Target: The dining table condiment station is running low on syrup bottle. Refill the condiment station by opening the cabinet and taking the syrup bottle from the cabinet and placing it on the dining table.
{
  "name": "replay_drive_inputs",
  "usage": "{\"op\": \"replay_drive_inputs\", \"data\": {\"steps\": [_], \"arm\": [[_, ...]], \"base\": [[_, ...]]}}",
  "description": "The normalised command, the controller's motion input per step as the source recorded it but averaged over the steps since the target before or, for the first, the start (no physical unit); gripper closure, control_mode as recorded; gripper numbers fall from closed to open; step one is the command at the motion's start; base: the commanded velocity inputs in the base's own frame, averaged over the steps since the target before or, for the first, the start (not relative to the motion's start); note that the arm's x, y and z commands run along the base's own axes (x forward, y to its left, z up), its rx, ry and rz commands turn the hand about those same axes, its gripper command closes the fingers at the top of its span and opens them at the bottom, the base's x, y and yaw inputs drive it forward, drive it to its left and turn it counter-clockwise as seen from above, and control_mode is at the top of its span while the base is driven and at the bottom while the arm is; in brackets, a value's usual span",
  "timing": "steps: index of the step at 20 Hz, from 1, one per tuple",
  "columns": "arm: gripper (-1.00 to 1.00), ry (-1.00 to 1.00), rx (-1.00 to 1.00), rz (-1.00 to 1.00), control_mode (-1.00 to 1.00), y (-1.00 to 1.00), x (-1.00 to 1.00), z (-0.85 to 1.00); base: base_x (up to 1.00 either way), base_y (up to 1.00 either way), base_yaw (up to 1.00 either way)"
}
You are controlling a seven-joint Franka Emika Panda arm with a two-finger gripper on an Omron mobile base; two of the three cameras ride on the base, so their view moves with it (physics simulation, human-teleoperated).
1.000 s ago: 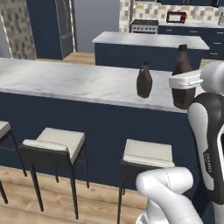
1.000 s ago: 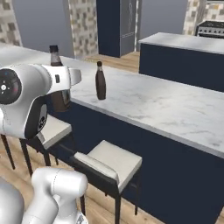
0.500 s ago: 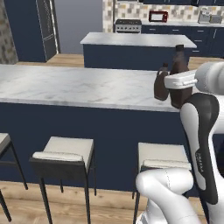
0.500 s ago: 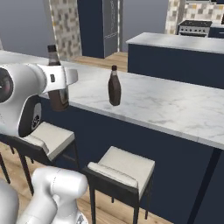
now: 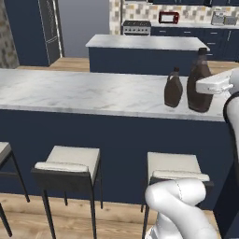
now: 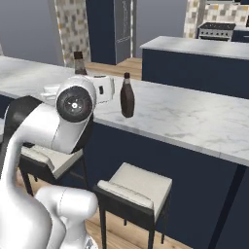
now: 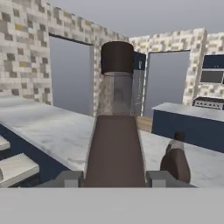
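The gripper [image 7: 114, 178] clamps the syrup bottle [image 7: 114, 148], dark brown and pear-shaped with a black cap, upright above the dining table [image 5: 84, 93]; a second bottle [image 7: 176, 162] stands at its three o'clock

The syrup bottle [image 5: 199, 81], dark brown with a black cap, stands upright over the dining table [image 5: 84, 93]. A matching second bottle [image 5: 173, 88] stands on the marble top just beside it.
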Motion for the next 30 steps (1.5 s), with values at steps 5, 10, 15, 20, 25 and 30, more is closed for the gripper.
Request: {"op": "replay_drive_inputs", "data": {"steps": [5, 10, 15, 20, 25, 30], "arm": [[1.00, 0.01, 0.06, 0.09, -1.00, -0.53, 0.16, -0.05], [1.00, 0.04, 0.03, -0.16, -1.00, -0.44, 0.40, 0.00], [1.00, 0.01, 0.00, -0.12, -1.00, -0.59, 0.54, -0.13], [1.00, 0.00, 0.00, 0.05, -1.00, -0.35, 0.61, -0.34], [1.00, 0.00, 0.00, 0.23, -1.00, -0.21, 0.68, -0.26], [1.00, 0.00, 0.00, 0.26, -1.00, -0.32, 0.58, -0.16]], "base": [[0.00, 0.00, 0.00], [0.00, 0.00, 0.00], [0.00, 0.00, 0.00], [0.00, 0.00, 0.00], [0.00, 0.00, 0.00], [0.00, 0.00, 0.00]]}}
